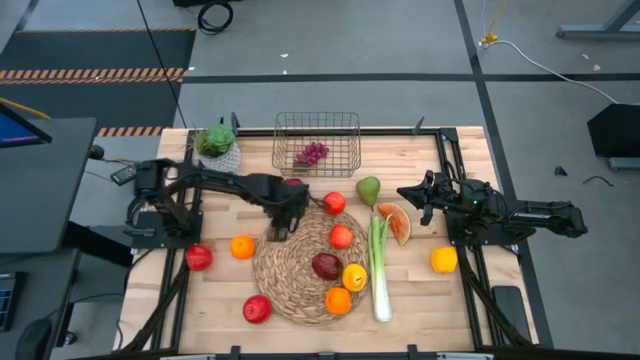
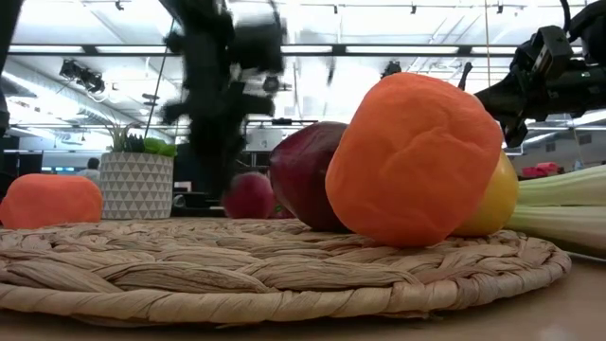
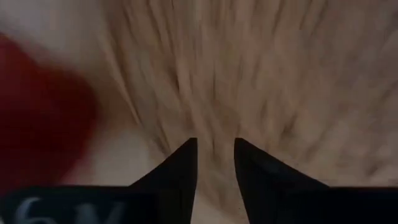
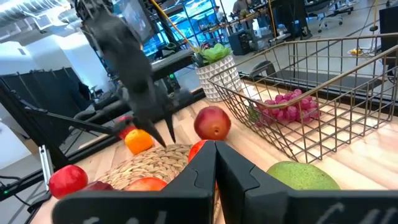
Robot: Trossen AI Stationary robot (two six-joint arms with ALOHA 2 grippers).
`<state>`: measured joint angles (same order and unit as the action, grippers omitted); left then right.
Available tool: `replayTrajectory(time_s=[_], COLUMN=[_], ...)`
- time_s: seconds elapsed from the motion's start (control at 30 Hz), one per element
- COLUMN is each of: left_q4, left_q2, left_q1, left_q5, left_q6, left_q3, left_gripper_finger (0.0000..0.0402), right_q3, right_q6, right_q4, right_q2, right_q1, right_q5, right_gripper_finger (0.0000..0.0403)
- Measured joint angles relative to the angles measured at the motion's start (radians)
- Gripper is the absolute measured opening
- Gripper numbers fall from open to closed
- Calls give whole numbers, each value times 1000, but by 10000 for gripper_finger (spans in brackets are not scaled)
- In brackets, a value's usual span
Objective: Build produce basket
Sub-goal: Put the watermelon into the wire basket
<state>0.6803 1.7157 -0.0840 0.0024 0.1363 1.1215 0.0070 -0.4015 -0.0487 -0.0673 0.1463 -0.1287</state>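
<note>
from above: the basket [image 1: 317, 143] sits at the far edge of the bench [image 1: 420, 300] with only the grapes [image 1: 312, 153] in it. everything else is still out: apples, oranges and a lemon on and around the straw mat [image 1: 290, 280], the pear [image 1: 369, 189], melon slice [image 1: 396, 222] and leek [image 1: 379, 268] off toward the right arm. the left hand [image 1: 276, 232] is down over the mat's far-left rim, with a red apple [image 1: 334, 203] just beyond it toward the basket and an orange [image 1: 242, 246] just off the mat on its other side. the right hand [image 1: 408, 193] waits near the pear, well apart from the left one.

low view: mostly a big orange and the dark apple up close on the mat. the left arm shows as a dark blur behind them, and i can't read its fingers here.

left wrist: the left hand's fingers [image 3: 180, 171] are narrow, only a slim gap between them, with nothing in it. bare weave is right beyond the tips and a red blur, probably an apple, sits off to one side. looks to me like it's between picks, or closing on air.

right wrist: the right hand's fingers [image 4: 200, 169] are pressed together, empty, looking across at the basket and grapes.

my guess for the next move: the left hand needs to open up again, shift over to that red apple, grip it, then carry it to the basket.
</note>
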Motion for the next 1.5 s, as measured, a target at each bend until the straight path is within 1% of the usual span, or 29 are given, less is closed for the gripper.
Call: replayTrajectory(time_s=[0.03,0.13,0.2,0.27,0.47,0.6,0.67,0.77,0.83,0.9,0.93,1.0,1.07,1.13,1.23,1.33,1.43,1.5], left_q4=[-8,42,27,23,25,28,17,-80,-225,-371,-468,-601,-716,-832,-900,-905,-904,-911], left_q2=[-24,-54,-90,-144,-236,-253,-259,-259,-264,-287,-293,-323,-363,-413,-488,-554,-594,-606], left_q1=[7,22,31,37,37,35,35,29,14,-10,-24,-55,-79,-93,-95,-84,-67,-54], left_q5=[-3,-18,-32,-60,-160,-164,-165,-163,-153,-130,-114,-81,-49,-28,-8,0,0,-1], left_q6=[-3,-25,-24,-23,-13,-9,10,25,37,39,32,4,-24,-49,-72,-78,-80,-81], left_q3=[5,-6,-3,4,4,2,2,-22,-77,-160,-205,-301,-379,-440,-494,-527,-554,-573], left_gripper_finger=[106,103,103,105,118,131,138,143,143,141,140,138,139,140,142,139,138,139], right_q3=[0,0,0,0,0,0,0,0,0,6,13,35,66,96,144,211,295,339], right_q6=[0,0,0,0,-3,-7,62,155,163,163,160,138,113,87,35,-13,-63,-99], right_q4=[0,2,-9,-2,-2,-3,-50,-136,-168,-148,-118,-30,68,130,197,294,433,482], right_q2=[0,-2,-9,-10,-13,-13,-13,-13,-13,-17,-23,-41,-64,-103,-163,-244,-350,-426], right_q1=[0,0,0,0,0,0,0,4,10,14,15,19,22,28,36,39,40,39], right_q5=[1,1,0,-1,2,60,55,44,44,46,49,51,49,34,-26,-71,-88,-87], right_gripper_finger=[14,14,14,14,14,14,14,14,16,26,34,57,88,125,186,241,275,283])
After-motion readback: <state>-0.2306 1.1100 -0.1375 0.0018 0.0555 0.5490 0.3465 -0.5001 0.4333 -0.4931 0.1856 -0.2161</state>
